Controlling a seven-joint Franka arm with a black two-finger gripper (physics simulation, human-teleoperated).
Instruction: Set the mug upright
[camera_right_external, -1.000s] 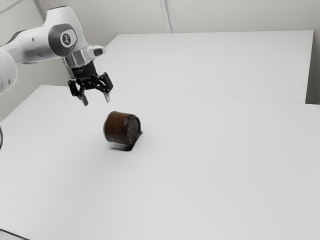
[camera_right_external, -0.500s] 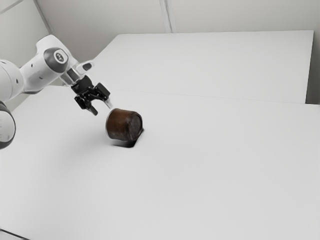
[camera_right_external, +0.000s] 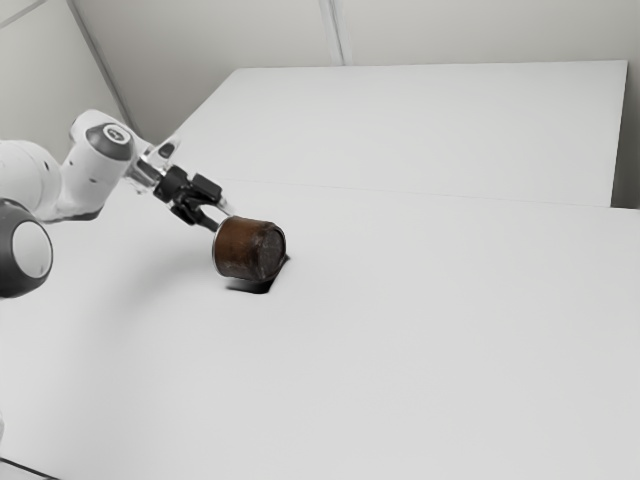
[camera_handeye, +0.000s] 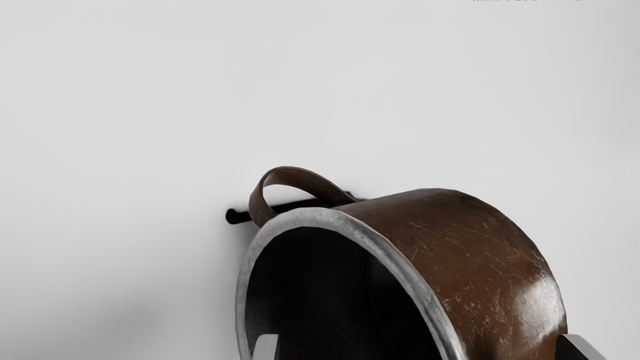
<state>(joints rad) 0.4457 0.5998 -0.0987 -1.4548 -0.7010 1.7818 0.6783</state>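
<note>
In the exterior view my gripper (camera_right_external: 222, 216) reaches down at a slant to the upper left edge of the brown mug (camera_right_external: 248, 249), which lies on its side with its base toward the exterior view's right. In the wrist view the gripper (camera_handeye: 417, 347) is open, its fingertips wide apart. One fingertip stands at the mug's open mouth, the other beside the outer wall of the mug (camera_handeye: 465, 250). The grey rim borders a dark inside, and the handle loops out on the side away from the fingers. No grip on the mug shows.
The mug lies on a large white table (camera_right_external: 400, 350). Behind it rises a white panel or second surface (camera_right_external: 430, 130). A dark cable (camera_right_external: 28, 468) lies at the exterior view's lower left corner.
My hand has come down toward the exterior view's right and tilted, from above the mug to its rim. The mug has shifted slightly toward the exterior view's right and still lies on its side.
</note>
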